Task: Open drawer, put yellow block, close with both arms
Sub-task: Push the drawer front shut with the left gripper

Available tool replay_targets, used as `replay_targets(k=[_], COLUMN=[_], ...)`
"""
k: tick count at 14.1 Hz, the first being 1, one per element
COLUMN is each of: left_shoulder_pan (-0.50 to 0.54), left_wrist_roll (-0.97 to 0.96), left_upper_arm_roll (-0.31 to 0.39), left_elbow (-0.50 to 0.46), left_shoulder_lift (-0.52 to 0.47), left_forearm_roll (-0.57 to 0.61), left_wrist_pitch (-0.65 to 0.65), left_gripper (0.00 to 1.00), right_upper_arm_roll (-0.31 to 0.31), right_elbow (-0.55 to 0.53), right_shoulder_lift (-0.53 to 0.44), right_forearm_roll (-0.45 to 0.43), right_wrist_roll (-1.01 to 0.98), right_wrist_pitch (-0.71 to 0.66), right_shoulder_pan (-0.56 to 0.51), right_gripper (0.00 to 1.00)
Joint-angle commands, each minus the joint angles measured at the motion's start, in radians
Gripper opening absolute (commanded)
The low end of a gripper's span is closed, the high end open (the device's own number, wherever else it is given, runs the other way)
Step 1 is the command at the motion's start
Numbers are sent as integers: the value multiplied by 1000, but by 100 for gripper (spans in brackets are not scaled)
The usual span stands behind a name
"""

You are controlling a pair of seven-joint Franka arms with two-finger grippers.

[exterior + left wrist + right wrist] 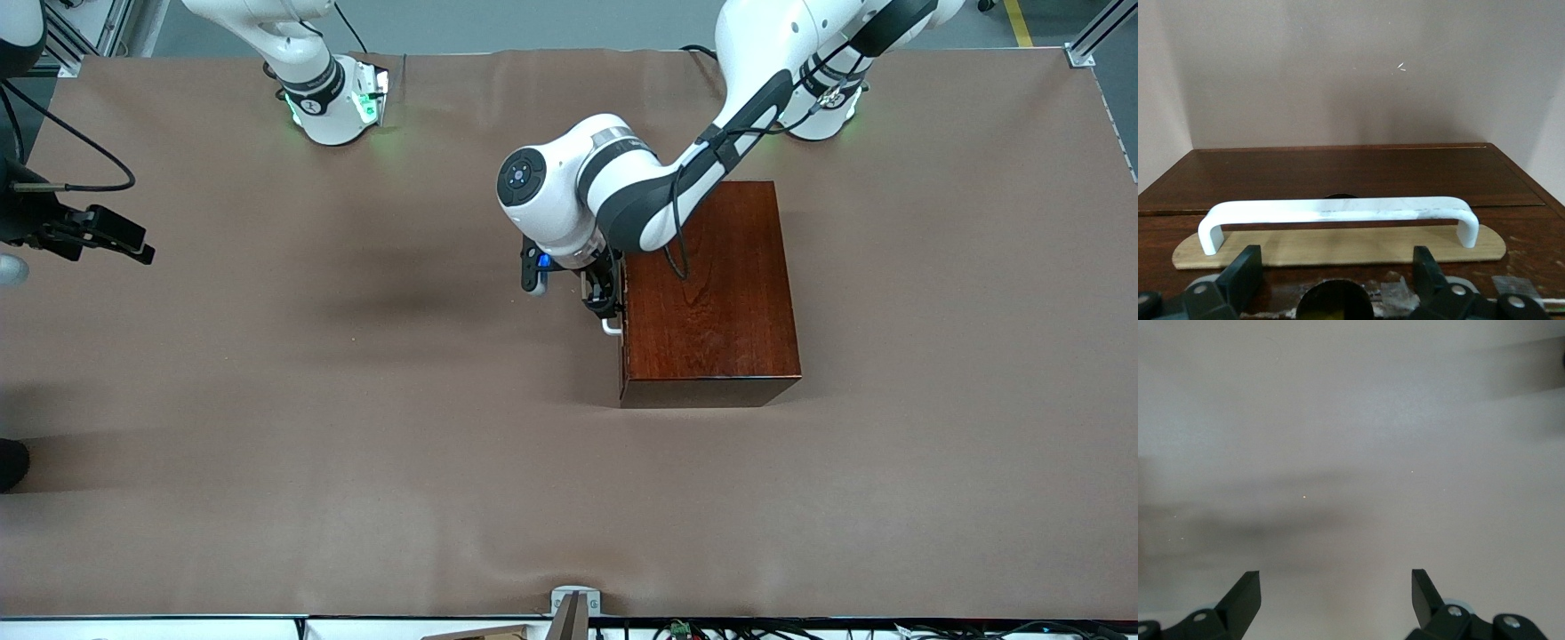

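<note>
**Operator:** Drawer (625,307) status: where was it located, and in what condition?

**Technician:** The drawer sat fully closed in the mahogany box (716,284), which stood on the brown table cover (356,427) near the middle of the table, toward the left arm's end. The drawer front faced the right arm's end of the table. Its white U-shaped handle (1338,212) was mounted on a pale wooden backing plate (1338,245) against the dark red-brown front.

**Operator:** Left gripper position and finger state?

**Technician:** The left gripper (605,298) was in front of the drawer, level with the handle. In the left wrist view its fingers (1245,270) stood apart, one at each side of the handle's span and just short of the bar. Nothing was clamped between them.

**Operator:** Right gripper?

**Technician:** The right arm waited at its own end of the table. The right gripper (111,236) was raised over the table edge there, well apart from the box. In the right wrist view its fingers (1245,593) were spread wide, holding nothing, with only bare table cover below.

**Operator:** Yellow block?

**Technician:** It could not be located in any view.
</note>
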Motion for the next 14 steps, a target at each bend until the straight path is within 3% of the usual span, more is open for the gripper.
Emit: replay_targets(k=[1,4,9,14], left_shoulder_pan=[11,-6,-1,77], left_wrist_roll=[23,8,-89,-290], left_upper_arm_roll=[3,3,1,-2], left_elbow=[-22,-19,-15,9], left_shoulder_lift=[-32,-16,5,-103], left_forearm_roll=[57,48,-13,-75], left_wrist_pitch=[-98,-70,186,218], left_gripper=[100,100,100,100], right_upper_arm_roll=[17,17,18,17], right_elbow=[4,6,10,17], right_shoulder_lift=[1,3,3,4], right_forearm_roll=[-1,-1,1,-1], right_wrist_roll=[-3,-1,1,-1], right_wrist_pitch=[-9,-9,-3,-7], right_shoulder_pan=[-25,-16,-14,-17], right_gripper=[100,100,100,100])
